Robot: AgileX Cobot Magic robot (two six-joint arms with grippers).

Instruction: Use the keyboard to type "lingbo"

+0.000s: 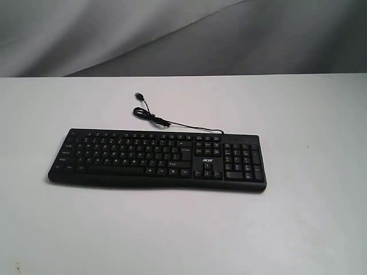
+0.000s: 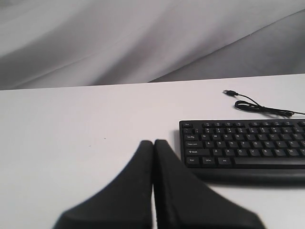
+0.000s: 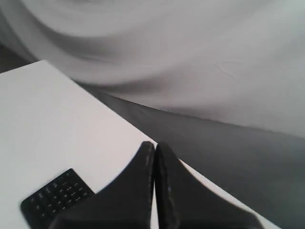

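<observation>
The black keyboard (image 1: 157,159) lies flat on the white table (image 1: 183,229), number pad to the right, its thin cable (image 1: 166,121) curling away behind it. Neither arm shows in the exterior view. In the left wrist view my left gripper (image 2: 153,142) is shut with nothing in it, hovering over bare table beside the keyboard's (image 2: 243,148) Ctrl and Shift corner. My right gripper (image 3: 155,144) is shut and empty too, above the table's edge, with the keyboard's number pad corner (image 3: 55,196) off to one side.
A grey cloth backdrop (image 1: 183,34) hangs behind the table. The cable's USB plug (image 1: 139,95) lies loose on the tabletop behind the keyboard. The table's edge (image 3: 119,114) runs close to the right gripper, with the grey cloth beyond.
</observation>
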